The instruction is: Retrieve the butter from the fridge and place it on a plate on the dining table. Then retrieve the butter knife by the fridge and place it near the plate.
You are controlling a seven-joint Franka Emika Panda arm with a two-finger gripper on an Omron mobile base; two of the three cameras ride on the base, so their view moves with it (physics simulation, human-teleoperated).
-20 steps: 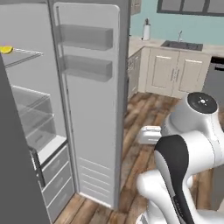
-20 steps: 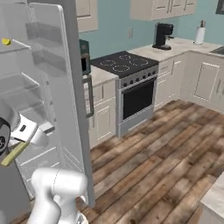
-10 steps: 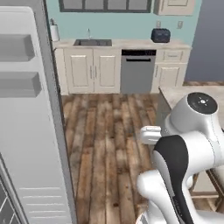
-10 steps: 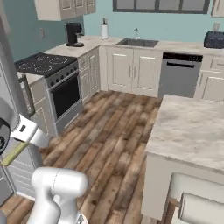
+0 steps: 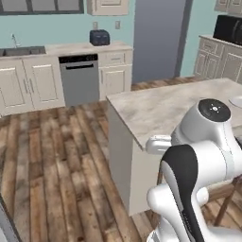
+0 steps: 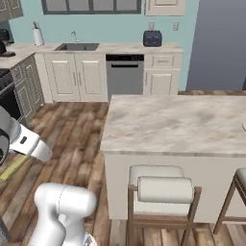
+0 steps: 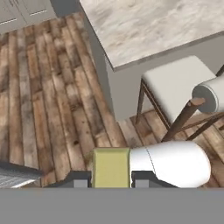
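Note:
My gripper (image 7: 110, 180) is shut on the butter (image 7: 110, 167), a yellow-olive stick held between the two dark fingertips above the wooden floor. In the right base view the butter (image 6: 11, 168) pokes out below the white hand at the far left. The dining table (image 6: 178, 126) with its marbled top (image 5: 160, 106) stands ahead and to the right, its near corner (image 7: 144, 30) beyond the gripper. A pale curved rim at the table's right edge may be the plate (image 5: 236, 101). The butter knife is out of view.
Two cushioned wooden stools (image 6: 163, 188) stand against the table's near side, one ahead and to the right of the gripper (image 7: 177, 85). Cream cabinets, a grey dishwasher (image 6: 124, 77), a sink (image 6: 77, 46) and a toaster (image 6: 152, 38) line the back wall. Open wooden floor (image 5: 56, 156) lies left of the table.
The whole picture has swung as the base turned: the open fridge has left both base views and the dining table has come in. The butter stays in the gripper.

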